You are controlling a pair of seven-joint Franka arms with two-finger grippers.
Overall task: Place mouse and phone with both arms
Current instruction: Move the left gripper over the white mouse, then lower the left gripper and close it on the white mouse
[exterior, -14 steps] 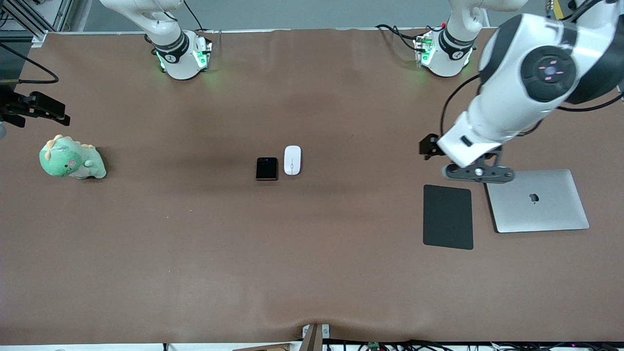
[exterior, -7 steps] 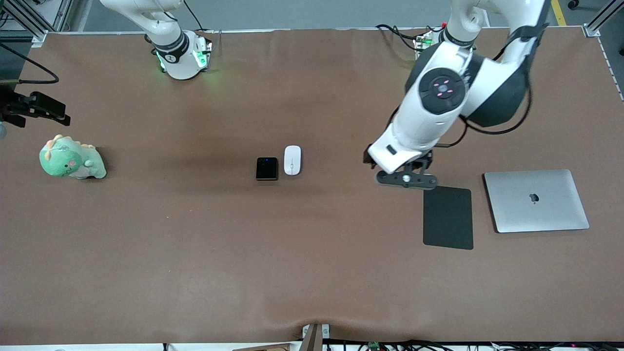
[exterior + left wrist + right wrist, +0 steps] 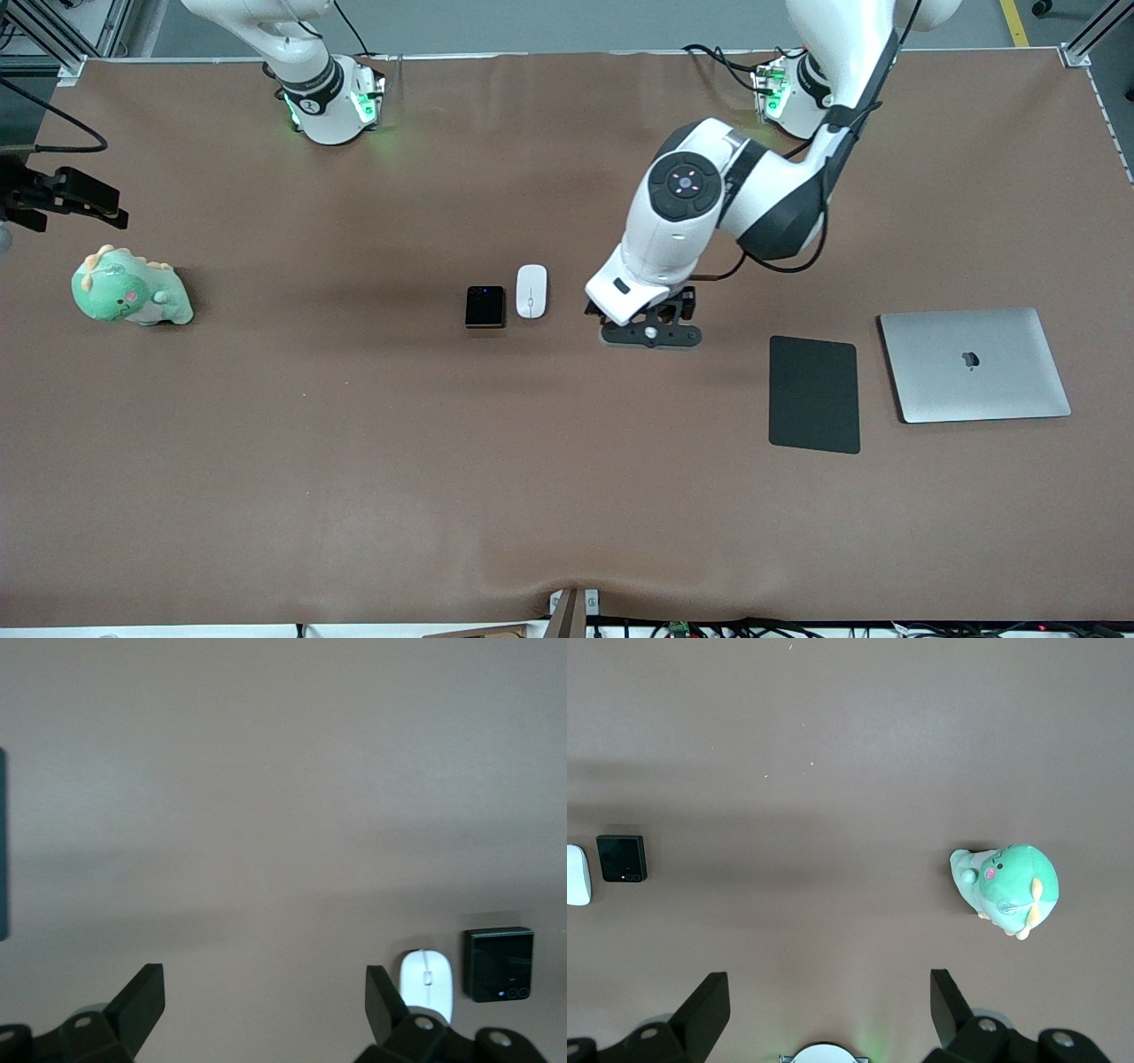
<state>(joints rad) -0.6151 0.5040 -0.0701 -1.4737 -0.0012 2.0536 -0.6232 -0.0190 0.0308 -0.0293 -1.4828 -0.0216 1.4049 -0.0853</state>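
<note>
The white mouse [image 3: 532, 291] and the black phone [image 3: 485, 307] lie side by side mid-table, the phone toward the right arm's end. My left gripper [image 3: 651, 335] hangs open and empty over bare table beside the mouse, toward the left arm's end. Its wrist view shows the open gripper [image 3: 264, 979] with the mouse [image 3: 426, 979] and phone [image 3: 499, 964] off to one side. My right gripper [image 3: 829, 985] is open and empty, high near the plush, at the left edge of the front view. Its wrist view shows the phone [image 3: 622, 858] and the mouse's edge [image 3: 576, 874].
A matte black pad [image 3: 814, 394] and a closed silver laptop [image 3: 974, 364] lie toward the left arm's end. A green dinosaur plush [image 3: 130, 288] sits toward the right arm's end, also in the right wrist view [image 3: 1005, 886]. My black right gripper juts in near the plush.
My left arm has swept from above the laptop's corner, past the black pad, to just beside the mouse and lower. The mouse, the phone and the right arm have not moved.
</note>
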